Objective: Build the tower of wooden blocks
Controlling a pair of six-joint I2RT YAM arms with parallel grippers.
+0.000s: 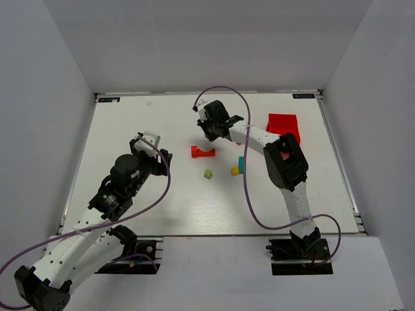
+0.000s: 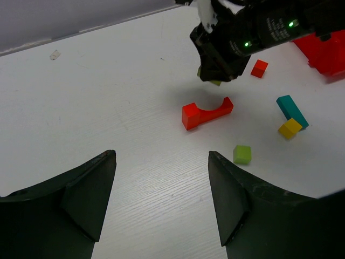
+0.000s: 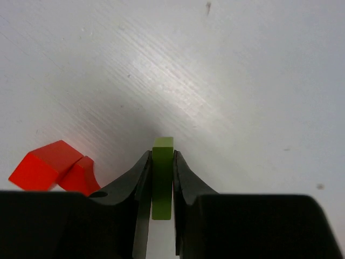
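Right wrist: I see right gripper (image 3: 161,159) pinching green block (image 3: 162,186) edge-on between its fingers, over white table (image 3: 242,81). Red arch (image 3: 51,170) sits at lower left, apart from block. Left wrist: left gripper (image 2: 161,155) spread wide, nothing between fingers, facing arch. Lime cube (image 2: 242,154) lies near arch. Yellow cube (image 2: 290,128) touches end of teal bar (image 2: 291,109). Small red cube (image 2: 259,68) sits further back, near red bin (image 2: 329,51). Top view: arms well apart.

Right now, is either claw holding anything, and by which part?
The right claw pinches a lime-green block by its opposite side faces; the left claw holds nothing.
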